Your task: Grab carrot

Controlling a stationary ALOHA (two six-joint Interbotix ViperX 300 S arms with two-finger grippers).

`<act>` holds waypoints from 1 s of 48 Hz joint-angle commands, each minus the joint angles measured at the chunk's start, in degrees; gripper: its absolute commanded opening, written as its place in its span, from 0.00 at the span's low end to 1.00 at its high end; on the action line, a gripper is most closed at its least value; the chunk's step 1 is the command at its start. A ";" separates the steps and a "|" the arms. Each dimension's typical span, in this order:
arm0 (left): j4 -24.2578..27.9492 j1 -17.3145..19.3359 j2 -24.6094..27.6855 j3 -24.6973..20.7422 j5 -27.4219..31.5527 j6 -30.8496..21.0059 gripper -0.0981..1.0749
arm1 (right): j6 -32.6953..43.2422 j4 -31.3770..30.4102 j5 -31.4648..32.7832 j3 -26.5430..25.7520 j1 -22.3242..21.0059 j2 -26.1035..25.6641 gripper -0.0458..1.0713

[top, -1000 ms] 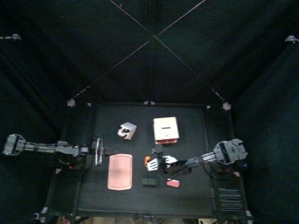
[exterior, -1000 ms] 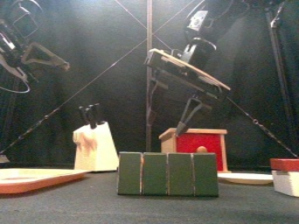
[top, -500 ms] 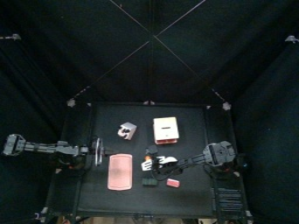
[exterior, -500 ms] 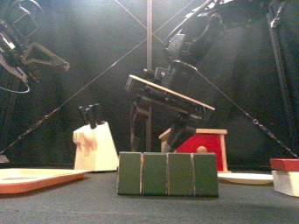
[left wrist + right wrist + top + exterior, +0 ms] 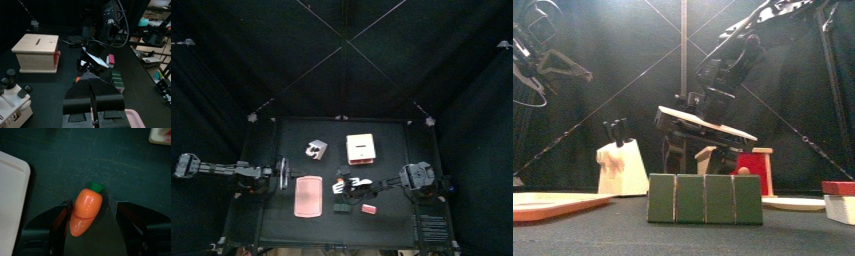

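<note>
Right arm (image 5: 418, 178) angled down over the table (image 5: 392, 135), fingers (image 5: 57, 220) spread astride the carrot (image 5: 87, 210).

The right tool (image 5: 85, 220) is hanging low with its jaws spread wide, while the left tool (image 5: 93, 100) is resting pinched together at the side.

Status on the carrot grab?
Right pincer open, straddling the carrot, not yet gripped. Carrot lying on the table. Left pincer shut, parked at the table's side. Nothing in the way.
</note>
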 commanded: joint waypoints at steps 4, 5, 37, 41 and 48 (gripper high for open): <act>0.00 0.09 0.09 -0.79 -0.53 0.00 0.07 | -0.09 -0.09 -0.35 -1.32 -0.44 -0.97 0.86; -0.09 0.09 0.09 -0.79 -0.53 0.00 0.07 | -0.09 -0.09 -0.44 -1.32 -0.44 -0.97 0.86; -0.09 0.09 0.09 -0.62 -0.53 0.09 0.07 | -0.09 -0.26 -0.62 -1.41 -0.70 -1.14 0.63; 0.00 0.09 0.09 -0.62 -0.53 0.09 0.07 | -0.26 -0.62 -0.62 -1.32 -0.70 -2.02 0.63; -0.09 0.09 0.09 -0.62 -0.53 0.09 0.07 | -0.62 -2.11 -0.09 -1.23 -0.53 -4.13 0.63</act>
